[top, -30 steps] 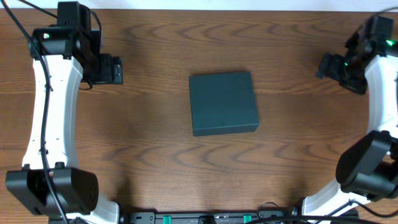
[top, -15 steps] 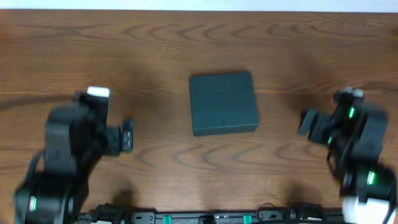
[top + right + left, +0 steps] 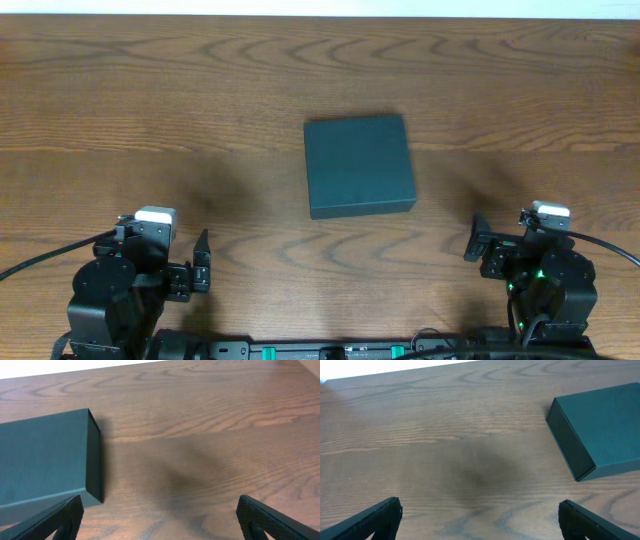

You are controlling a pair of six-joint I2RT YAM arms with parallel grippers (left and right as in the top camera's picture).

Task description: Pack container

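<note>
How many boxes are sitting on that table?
1. The box lies closed near the middle of the table, with nothing touching it. No other box shows in any of the views.

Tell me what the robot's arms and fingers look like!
The left arm and right arm are chunky and black, each with a small white cap and thin black cables. The right one has tiny green lights. The fingers are flat, black and pointy.
</note>
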